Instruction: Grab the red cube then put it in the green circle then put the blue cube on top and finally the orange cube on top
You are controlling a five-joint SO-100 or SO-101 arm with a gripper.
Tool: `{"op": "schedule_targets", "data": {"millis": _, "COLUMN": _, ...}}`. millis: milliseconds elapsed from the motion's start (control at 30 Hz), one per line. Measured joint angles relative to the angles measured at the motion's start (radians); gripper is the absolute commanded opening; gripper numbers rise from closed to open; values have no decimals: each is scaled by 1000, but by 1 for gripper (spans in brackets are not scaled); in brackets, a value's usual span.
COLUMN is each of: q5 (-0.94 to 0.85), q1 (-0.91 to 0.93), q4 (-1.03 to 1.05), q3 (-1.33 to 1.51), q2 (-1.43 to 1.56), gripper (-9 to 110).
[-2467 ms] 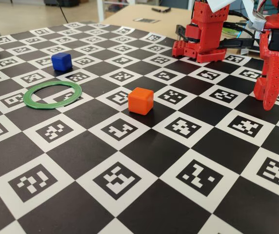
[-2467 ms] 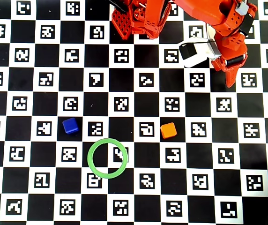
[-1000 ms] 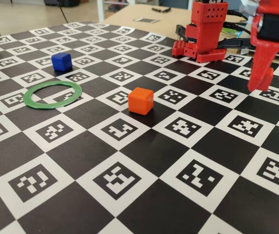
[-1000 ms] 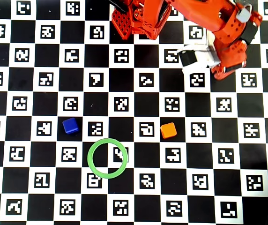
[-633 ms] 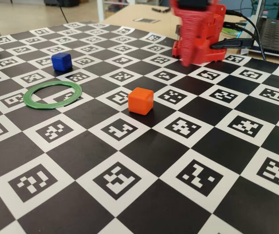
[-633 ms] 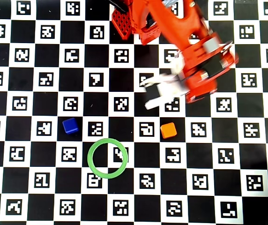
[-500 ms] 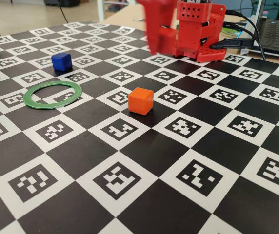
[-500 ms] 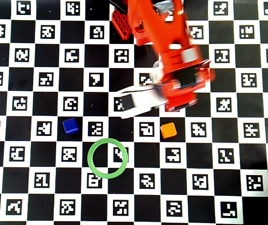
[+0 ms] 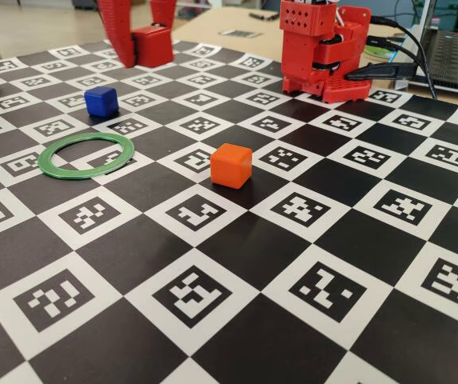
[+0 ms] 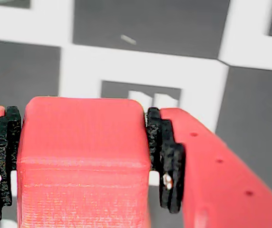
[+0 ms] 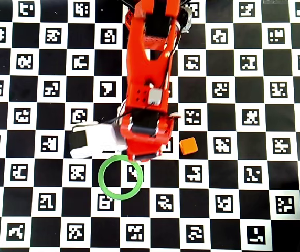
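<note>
1. The red cube (image 10: 81, 161) sits pinched in the tool (image 10: 79, 156), carried above the bench (image 9: 237, 240).
2. It looks light, rigid and smooth; the black pads (image 10: 167, 156) grip opposite flat faces, a sound hold.
3. The green circle (image 9: 86, 154) lies empty nearby; the blue cube (image 9: 101, 101) and orange cube (image 9: 231, 166) wait apart.

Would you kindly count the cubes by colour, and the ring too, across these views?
Red cube, held between the jaws: 1
Blue cube, on the board: 1
Orange cube, on the board: 1
Green ring, empty: 1
Total: 4
</note>
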Motion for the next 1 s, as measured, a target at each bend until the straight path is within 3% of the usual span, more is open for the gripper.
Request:
{"op": "schedule_targets", "data": {"millis": 433, "q5": -14, "q1": 57, "q4": -132, "q3": -204, "q2": -324, "gripper": 8}}
{"op": "schedule_targets", "data": {"millis": 1000, "q5": -40, "q1": 98, "q4": -184, "q3": -258, "q2": -394, "gripper": 8}}
